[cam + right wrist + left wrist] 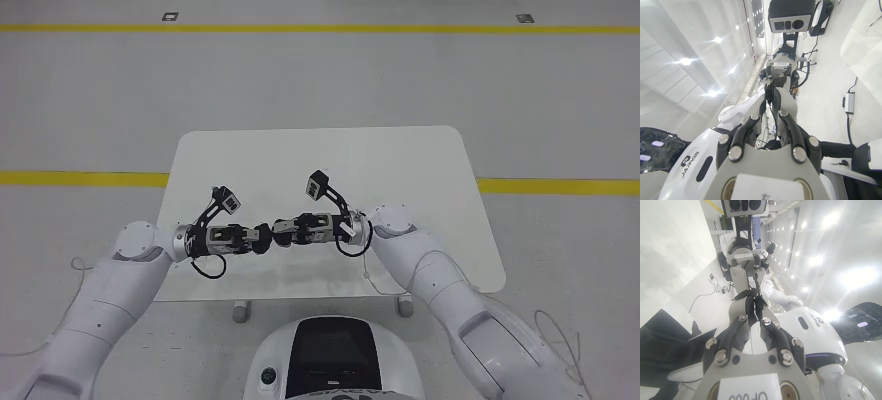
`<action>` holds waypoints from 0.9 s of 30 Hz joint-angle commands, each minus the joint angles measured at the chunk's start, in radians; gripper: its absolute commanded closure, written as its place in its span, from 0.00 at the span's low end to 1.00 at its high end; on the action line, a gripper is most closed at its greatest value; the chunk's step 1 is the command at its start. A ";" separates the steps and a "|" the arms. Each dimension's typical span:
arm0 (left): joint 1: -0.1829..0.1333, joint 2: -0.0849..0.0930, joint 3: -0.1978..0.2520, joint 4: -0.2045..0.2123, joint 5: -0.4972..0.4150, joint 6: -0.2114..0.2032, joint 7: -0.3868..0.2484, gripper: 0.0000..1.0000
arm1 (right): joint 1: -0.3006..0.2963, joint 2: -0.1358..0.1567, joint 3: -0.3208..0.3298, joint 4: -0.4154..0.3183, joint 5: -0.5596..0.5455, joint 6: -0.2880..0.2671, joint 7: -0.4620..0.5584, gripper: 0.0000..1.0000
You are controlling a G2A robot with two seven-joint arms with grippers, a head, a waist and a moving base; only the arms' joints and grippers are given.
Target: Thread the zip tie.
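Both arms meet tip to tip above the near part of the white table (330,160). My left gripper (262,238) (754,300) is shut, its black pads pinching a thin zip tie (752,338) that runs back between the right gripper's fingers toward the palm. My right gripper (281,231) (772,94) faces it, shut on the same thin strap (773,115). The fingertips of the two grippers nearly touch. In the left wrist view the right gripper (753,291) sits just beyond my own pads. The tie's head and tip are hidden between the pads.
The tabletop stretches bare away from the grippers toward its far edge. Yellow lines (560,186) cross the floor beside and beyond the table. A power brick (848,103) with cables lies on the floor.
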 commanded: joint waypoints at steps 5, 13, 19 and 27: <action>0.001 -0.001 0.000 0.001 0.001 0.000 0.000 1.00 | 0.000 0.001 -0.002 0.001 -0.001 0.000 0.001 0.92; 0.001 -0.001 0.002 0.001 0.004 0.000 0.000 1.00 | 0.000 0.001 -0.005 0.002 -0.001 -0.001 0.001 0.95; 0.000 -0.001 0.003 0.001 0.005 0.000 0.000 1.00 | 0.001 0.001 -0.007 0.003 -0.002 0.000 -0.002 1.00; -0.002 -0.001 0.006 0.004 0.002 0.000 0.000 0.00 | -0.002 0.002 -0.004 0.006 -0.001 -0.003 -0.008 1.00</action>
